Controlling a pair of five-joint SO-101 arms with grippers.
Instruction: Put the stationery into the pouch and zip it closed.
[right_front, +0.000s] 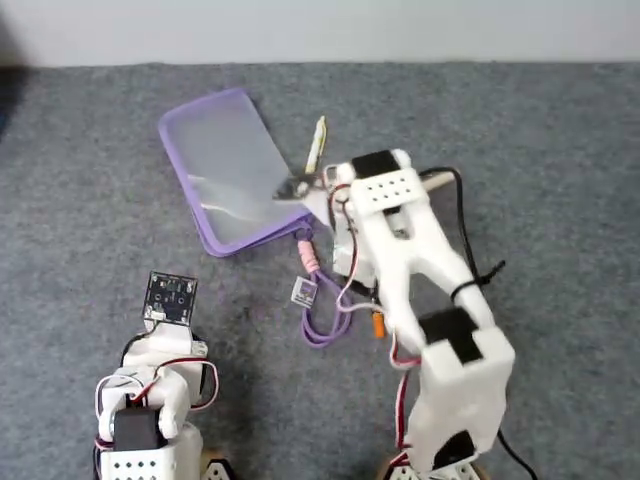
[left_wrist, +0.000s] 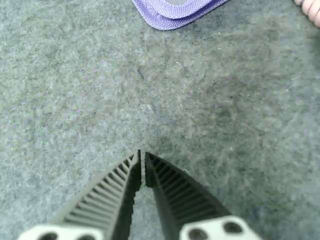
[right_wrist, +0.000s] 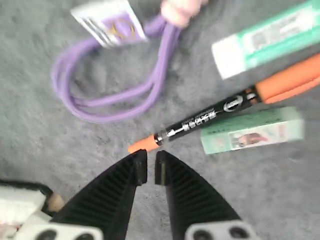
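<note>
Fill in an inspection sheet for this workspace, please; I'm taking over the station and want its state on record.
Surface: grey carpet-like mat covering the table.
Job's things: translucent purple zip pouch lies flat; orange-and-black marker, green-and-white stick and pale green box lie outside it on the mat; slim yellowish pen beside the pouch.
Pouch's cord: purple loop with a paper tag, next to the marker.
Grippers: left gripper shut, over the mat short of the pouch's corner; right gripper just opening, empty, at the marker's orange tip.
Cables: black cable on the right arm; red wire on the left arm.
Surroundings: pale wall behind the mat.
</note>
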